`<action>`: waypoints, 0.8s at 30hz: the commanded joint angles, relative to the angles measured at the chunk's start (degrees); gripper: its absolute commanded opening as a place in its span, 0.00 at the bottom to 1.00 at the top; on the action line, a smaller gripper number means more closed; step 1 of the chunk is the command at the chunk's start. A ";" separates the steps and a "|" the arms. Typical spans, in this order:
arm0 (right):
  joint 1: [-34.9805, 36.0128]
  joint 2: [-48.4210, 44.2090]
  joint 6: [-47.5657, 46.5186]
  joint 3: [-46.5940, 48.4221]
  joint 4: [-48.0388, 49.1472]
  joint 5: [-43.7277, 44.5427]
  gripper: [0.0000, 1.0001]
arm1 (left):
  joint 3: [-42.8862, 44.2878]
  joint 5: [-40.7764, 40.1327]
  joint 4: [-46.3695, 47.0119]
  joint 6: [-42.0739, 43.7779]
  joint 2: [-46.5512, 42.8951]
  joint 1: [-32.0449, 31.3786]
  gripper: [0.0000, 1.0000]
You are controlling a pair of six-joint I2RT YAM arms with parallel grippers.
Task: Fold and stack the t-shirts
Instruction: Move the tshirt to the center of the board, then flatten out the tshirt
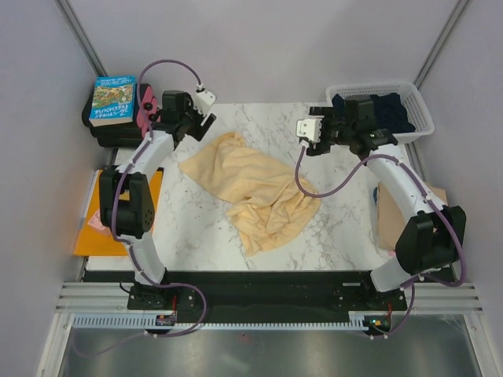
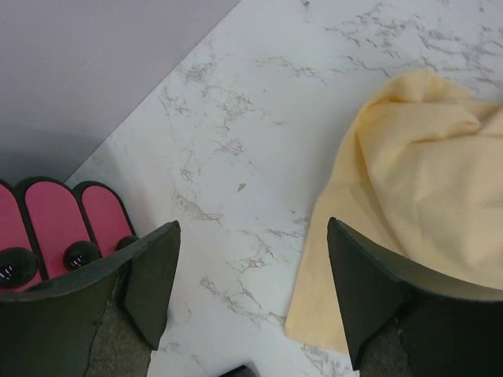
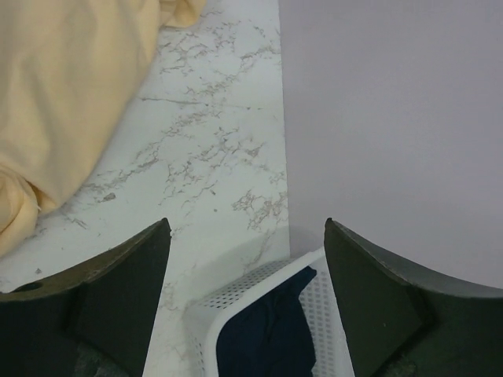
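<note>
Top external — pale yellow t-shirt (image 1: pixel 251 192) lies crumpled

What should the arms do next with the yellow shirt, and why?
Probably lower the left gripper onto the nearby edge of the pale yellow t-shirt and pinch it, to start spreading it flat. The shirt lies crumpled on the marble table, and that gripper and the right gripper both hang open and empty.

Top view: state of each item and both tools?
pale yellow t-shirt: crumpled, unfolded, on the table
navy t-shirt: bunched in white basket
tan cardboard: lying at right table edge
left tool: open, empty
right tool: open, empty
</note>
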 commanded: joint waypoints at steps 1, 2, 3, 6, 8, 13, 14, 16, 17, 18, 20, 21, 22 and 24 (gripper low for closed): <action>4.45 -0.90 -15.87 7.36 -29.79 -3.68 0.86 | -7.40 6.17 0.77 12.98 -6.87 -0.25 0.83; 5.08 -0.64 -16.23 7.28 -32.12 -4.03 0.86 | -9.42 6.53 1.02 18.32 -8.97 -0.25 0.84; 5.52 -0.38 -17.02 6.75 -34.32 -4.73 0.86 | -13.70 7.66 1.29 21.24 -10.03 -0.25 0.84; 7.54 0.85 -18.78 4.56 -39.52 -4.82 0.85 | -23.19 8.55 4.88 30.92 -14.94 -0.25 0.86; 8.95 2.69 -18.35 3.94 -40.31 -4.73 0.84 | -27.00 8.73 6.38 35.57 -16.80 -0.25 0.86; 11.76 7.70 -15.88 5.69 -42.51 -7.63 0.83 | -30.71 5.31 8.41 36.13 -17.69 -0.08 0.88; 12.38 9.02 -15.80 5.61 -42.34 -7.81 0.83 | -30.62 4.61 9.02 35.86 -17.60 0.18 0.88; 14.39 10.25 -16.49 5.17 -42.78 -7.46 0.83 | -30.54 2.59 11.13 35.60 -17.08 0.45 0.88; 15.19 11.04 -16.76 4.99 -42.69 -7.46 0.83 | -30.36 1.88 11.48 35.25 -16.90 0.71 0.89; 15.81 11.31 -16.85 4.73 -42.69 -7.46 0.83 | -29.75 0.66 11.57 35.07 -16.55 0.71 0.89; 17.65 12.36 -16.94 4.64 -42.60 -7.63 0.82 | -29.13 -0.49 11.48 34.37 -15.76 0.89 0.89; 18.01 12.54 -16.76 4.55 -42.34 -7.63 0.82 | -28.52 -1.28 11.57 34.02 -15.49 0.98 0.89; 18.62 12.89 -16.67 4.55 -41.82 -7.72 0.81 | -28.25 -1.64 11.57 33.76 -15.32 1.06 0.89; 18.97 13.86 -15.19 4.29 -40.50 -7.29 0.78 | -27.64 -2.43 11.57 33.23 -14.88 1.24 0.89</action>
